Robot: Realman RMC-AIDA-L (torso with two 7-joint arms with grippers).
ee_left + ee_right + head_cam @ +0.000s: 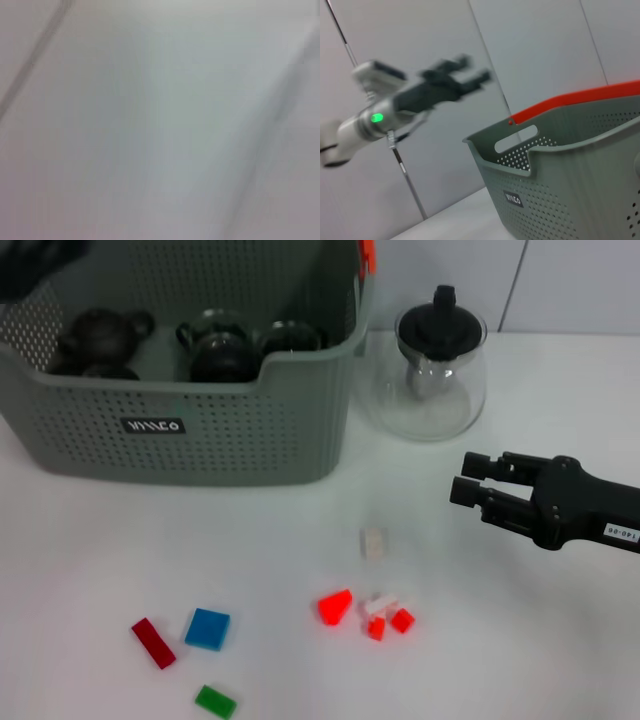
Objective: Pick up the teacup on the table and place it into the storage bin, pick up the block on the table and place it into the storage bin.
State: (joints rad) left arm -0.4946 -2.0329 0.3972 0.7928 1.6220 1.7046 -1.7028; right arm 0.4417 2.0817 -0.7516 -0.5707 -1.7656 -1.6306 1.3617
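Observation:
The grey-green storage bin (200,430) stands at the back left of the white table and also fills the lower right of the right wrist view (570,165). Dark tea ware (220,350) lies inside it; I cannot single out a teacup, and none stands on the table. Small blocks lie in front: red (153,642), blue (208,628), green (215,701), orange-red (336,607) and a pale one (372,543). My right gripper (462,478) hovers open and empty, right of the blocks. My left gripper (472,70) is raised in the air, fingers apart, holding nothing.
A clear glass teapot (430,375) with a black lid stands right of the bin, just behind the right gripper. A small red-and-white cluster of pieces (388,618) lies beside the orange-red block. The left arm (35,265) shows as a dark blur over the bin's far left corner.

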